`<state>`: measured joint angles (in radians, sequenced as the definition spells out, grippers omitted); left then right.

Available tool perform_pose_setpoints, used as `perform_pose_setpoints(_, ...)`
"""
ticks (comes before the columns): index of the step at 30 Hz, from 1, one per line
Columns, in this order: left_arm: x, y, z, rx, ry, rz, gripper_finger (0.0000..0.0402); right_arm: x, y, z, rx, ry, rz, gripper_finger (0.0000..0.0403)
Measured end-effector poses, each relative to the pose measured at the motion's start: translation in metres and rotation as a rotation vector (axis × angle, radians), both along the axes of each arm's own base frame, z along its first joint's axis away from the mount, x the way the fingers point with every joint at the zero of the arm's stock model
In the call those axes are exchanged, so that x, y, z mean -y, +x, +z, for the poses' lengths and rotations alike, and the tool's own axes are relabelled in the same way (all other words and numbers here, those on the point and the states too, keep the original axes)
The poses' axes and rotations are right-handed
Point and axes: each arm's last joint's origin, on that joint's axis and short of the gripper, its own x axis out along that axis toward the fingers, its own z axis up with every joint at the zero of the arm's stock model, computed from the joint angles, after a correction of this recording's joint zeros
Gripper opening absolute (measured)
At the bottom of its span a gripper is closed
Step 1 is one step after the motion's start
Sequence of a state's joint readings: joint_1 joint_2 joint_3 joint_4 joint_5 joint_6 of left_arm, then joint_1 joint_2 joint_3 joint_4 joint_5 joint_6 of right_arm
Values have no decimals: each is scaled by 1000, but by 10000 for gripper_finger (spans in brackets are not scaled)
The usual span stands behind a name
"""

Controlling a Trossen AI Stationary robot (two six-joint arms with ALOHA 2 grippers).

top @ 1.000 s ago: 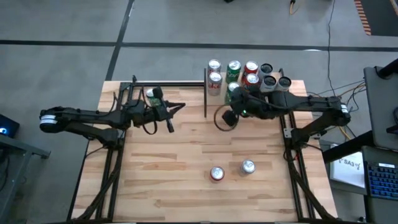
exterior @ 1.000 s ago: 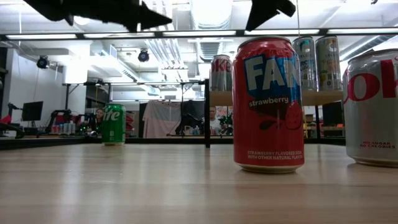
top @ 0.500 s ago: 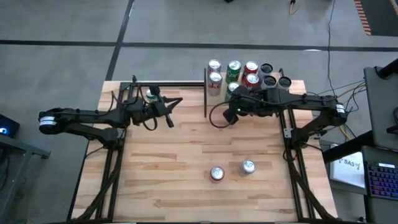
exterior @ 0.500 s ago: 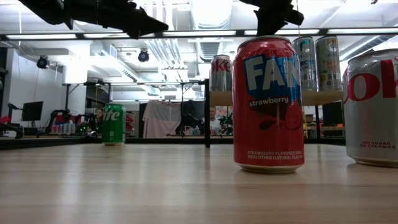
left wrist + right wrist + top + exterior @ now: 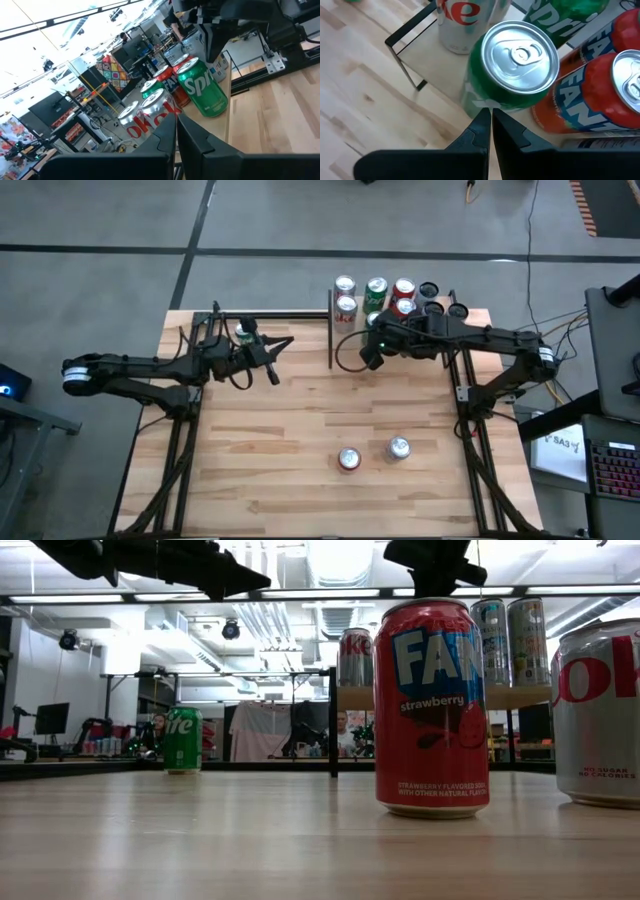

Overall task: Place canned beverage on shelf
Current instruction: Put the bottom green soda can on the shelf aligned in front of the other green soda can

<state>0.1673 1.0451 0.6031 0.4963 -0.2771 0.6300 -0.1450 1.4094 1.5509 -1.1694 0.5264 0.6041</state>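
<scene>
In the low view a red strawberry Fanta can [image 5: 431, 707] stands nearest, right of centre, with a silver Coke can [image 5: 598, 712] cut by the right edge beside it; from above, these two sit apart in the lower middle of the table [image 5: 280, 470], the red one [image 5: 349, 459] left of the silver one [image 5: 398, 447]. Farther back, a green Sprite can [image 5: 182, 740] stands alone at the left of the low view; in the high view it sits at the upper left [image 5: 243, 333], with the left gripper [image 5: 272, 364] just beside it, jaws closed and holding nothing. Beyond, at the upper middle of the high view, the shelf [image 5: 352, 332] carries a cluster of cans: silver, green and red tops in two rows, with dark-topped ones at their right. The right gripper [image 5: 372, 357] hangs at the shelf's near edge, jaws shut and empty. Its wrist view shows the closed fingertips [image 5: 487, 127] just before a green can [image 5: 512, 70] standing upright on the light board, with red Fanta cans [image 5: 592, 95] beside it and a silver can [image 5: 464, 25] behind.
</scene>
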Motion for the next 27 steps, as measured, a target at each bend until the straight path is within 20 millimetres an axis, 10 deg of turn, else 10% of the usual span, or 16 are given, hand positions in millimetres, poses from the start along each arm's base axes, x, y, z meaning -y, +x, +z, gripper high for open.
perform_pose_setpoints(27,-1,0,1,5,5,3,0,11,16,-9,26,27,25,9)
